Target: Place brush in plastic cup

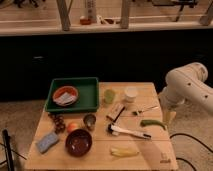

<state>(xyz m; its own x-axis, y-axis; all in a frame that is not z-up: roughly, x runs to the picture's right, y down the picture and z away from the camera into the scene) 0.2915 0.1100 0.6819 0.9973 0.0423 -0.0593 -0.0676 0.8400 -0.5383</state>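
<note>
The brush [129, 132] lies flat on the wooden table [150, 155], near the front middle, with its dark bristle head to the left and its white handle pointing right. The plastic cup [109, 96], pale yellow-green, stands upright at the back middle, next to the white cup [131, 94]. My gripper [169, 118] hangs from the white arm [187, 85] at the table's right edge, to the right of the brush and well apart from it. It holds nothing that I can see.
A green tray [90, 82] with an orange bowl [65, 95] sits back left. A metal cup [89, 121], tan-and-black bar [116, 113], fork [145, 110], green pepper [152, 123], banana [124, 151], dark bowl [78, 142], blue sponge [47, 142] and grapes [57, 122] lie around.
</note>
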